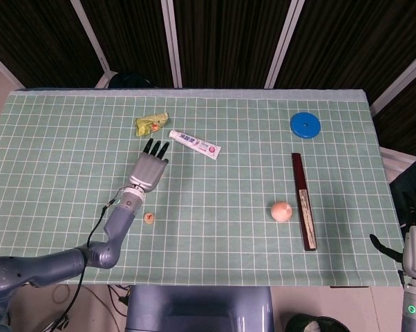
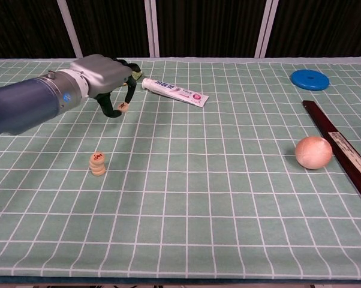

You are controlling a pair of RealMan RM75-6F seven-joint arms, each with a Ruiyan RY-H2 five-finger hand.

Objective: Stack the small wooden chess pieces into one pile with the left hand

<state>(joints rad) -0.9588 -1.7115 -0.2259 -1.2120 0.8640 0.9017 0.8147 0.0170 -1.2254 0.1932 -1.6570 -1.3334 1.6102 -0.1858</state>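
Left hand (image 2: 105, 75) pinches a chess piece (image 2: 124, 106) above the table (image 2: 228, 198). Piece stack (image 2: 98, 164) stands toward the front-left edge. Right hand's (image 1: 415, 252) state: open and still.

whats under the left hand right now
A single chess piece is pinched at the left hand's fingertips, lifted above the mat. In the head view the hand covers it completely. The pile stands apart, nearer the robot, not under the hand.

Left hand (image 2: 102, 77) pinches chess piece (image 2: 123, 107) above mat; pile (image 2: 98, 164) nearby.
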